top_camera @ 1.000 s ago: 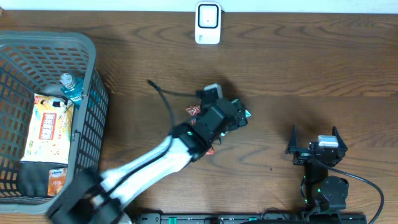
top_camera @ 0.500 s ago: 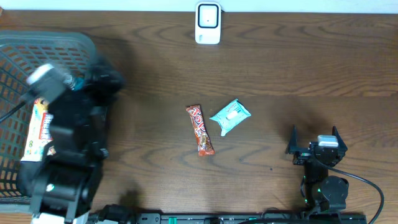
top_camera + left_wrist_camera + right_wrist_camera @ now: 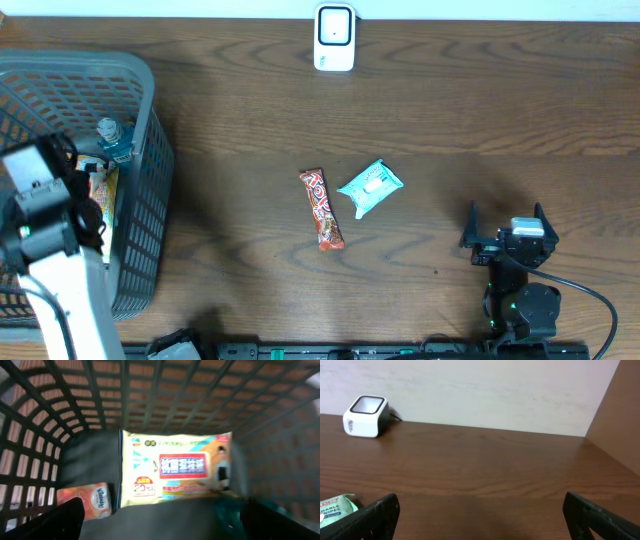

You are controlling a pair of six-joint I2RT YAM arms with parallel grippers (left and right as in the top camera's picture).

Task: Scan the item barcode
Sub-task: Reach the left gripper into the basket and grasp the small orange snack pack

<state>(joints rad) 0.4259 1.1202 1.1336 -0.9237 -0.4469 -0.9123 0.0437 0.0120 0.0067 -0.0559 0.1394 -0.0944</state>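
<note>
Green wipes packet (image 3: pixel 335 507) partly beyond the right wrist view's lower-left edge.

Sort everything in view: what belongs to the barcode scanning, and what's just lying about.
Job: scanner, gray basket, yellow wipes pack, open left claw above it.
Lying about, likely: chocolate bar, teal packet, bottle, orange tissue pack, open right claw parked.

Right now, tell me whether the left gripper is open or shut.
Open. The left gripper shows its fingertips wide apart at the wrist view's bottom corners, holding nothing, over the wipes pack in the basket.
</note>
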